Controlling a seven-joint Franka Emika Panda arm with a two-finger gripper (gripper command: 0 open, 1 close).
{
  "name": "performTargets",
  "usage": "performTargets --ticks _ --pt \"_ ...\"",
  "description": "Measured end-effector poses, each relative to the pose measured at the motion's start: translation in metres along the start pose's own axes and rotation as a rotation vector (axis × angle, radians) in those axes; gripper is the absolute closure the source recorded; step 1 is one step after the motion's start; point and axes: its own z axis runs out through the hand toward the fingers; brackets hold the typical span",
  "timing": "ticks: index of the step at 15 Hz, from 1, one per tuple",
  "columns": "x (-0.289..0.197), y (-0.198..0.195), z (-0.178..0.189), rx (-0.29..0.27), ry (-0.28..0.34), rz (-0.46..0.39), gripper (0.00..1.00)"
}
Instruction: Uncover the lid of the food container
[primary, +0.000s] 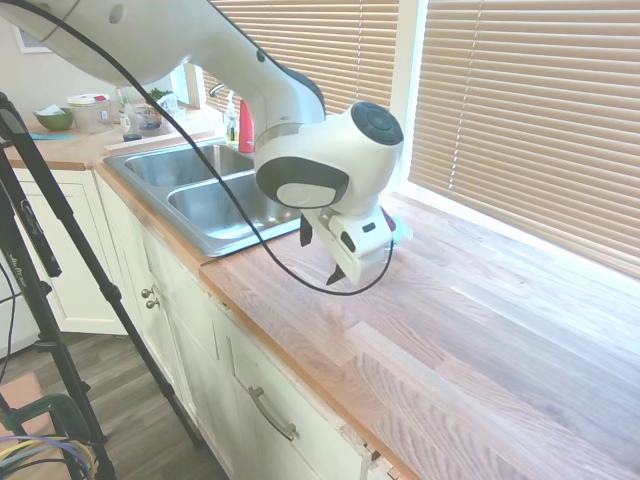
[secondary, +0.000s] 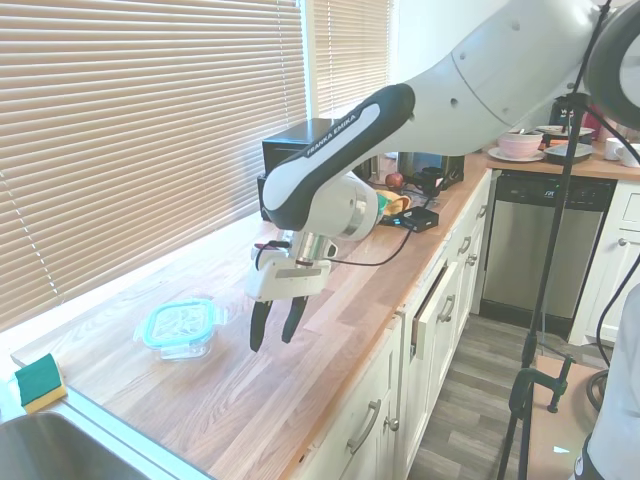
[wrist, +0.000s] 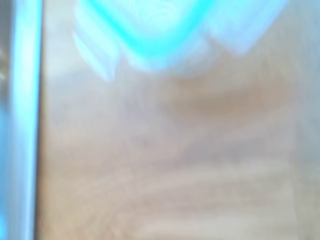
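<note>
The lid (secondary: 180, 322), teal-rimmed with a whitish centre, sits on the food container (secondary: 185, 346), a low clear glass dish on the wooden counter near the window. My gripper (secondary: 272, 341) hangs open and empty just above the counter, beside the dish on the side towards the counter's front edge, apart from it. In the first exterior view the gripper (primary: 322, 257) points down and the arm hides the dish. The wrist view shows the lid (wrist: 155, 25) as a blurred teal shape above bare wood.
A yellow-green sponge (secondary: 40, 382) lies by the steel sink (secondary: 60, 445), which also shows behind the arm (primary: 200, 190). Blinds cover the windows along the counter's back. Appliances and dishes (secondary: 400, 195) crowd the far end of the counter.
</note>
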Motion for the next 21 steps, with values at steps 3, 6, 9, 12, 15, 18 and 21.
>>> performTargets --ticks 3,6,9,12,15,18,21 --pt "0.021 -0.009 0.005 0.097 -0.049 0.008 0.0" --pt "0.039 -0.014 0.019 0.178 -0.087 0.005 0.0" --pt "0.052 -0.011 0.018 0.254 -0.105 0.006 0.0" --pt "0.068 0.001 0.014 0.318 -0.123 0.027 0.0" --pt "0.082 0.006 0.024 0.349 -0.145 0.041 0.0" --pt "0.091 0.0 0.034 0.369 -0.158 0.045 0.0" --pt "0.098 -0.005 0.039 0.378 -0.166 0.045 0.0"
